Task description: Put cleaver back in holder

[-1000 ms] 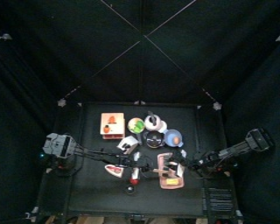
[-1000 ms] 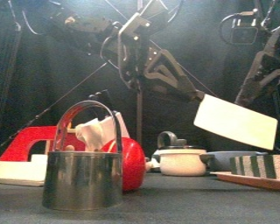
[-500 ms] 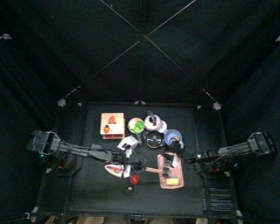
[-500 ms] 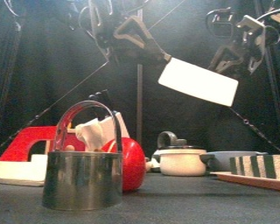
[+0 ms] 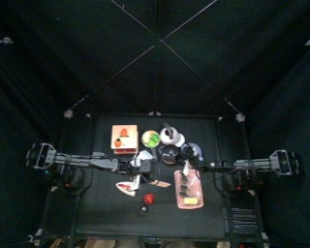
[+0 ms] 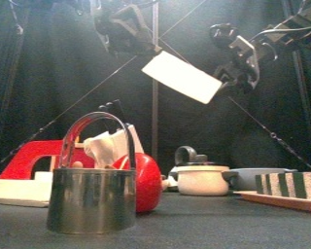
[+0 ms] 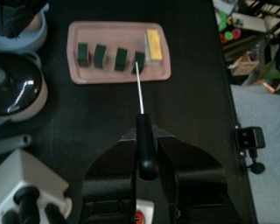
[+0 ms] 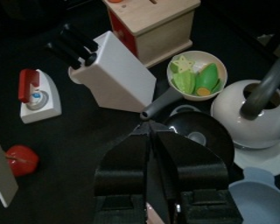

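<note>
**Left gripper holds cleaver aloft**

Left gripper (image 7: pixel 145 163) is clamped on the black handle of the cleaver (image 6: pixel 182 76), whose pale blade hangs tilted high above the table (image 5: pixel 100 208). The right gripper (image 8: pixel 154 131) sits just beside the blade; whether it grips anything cannot be told. Below lie the pink tray (image 7: pixel 108 77), the white knife block (image 8: pixel 113 74) and the orange-tan holder (image 5: pixel 121 139), well apart from the cleaver.

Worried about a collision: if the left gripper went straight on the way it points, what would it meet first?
Likely the pink tray: the cleaver in the left gripper aims at its rim, though depth is unclear.
</note>
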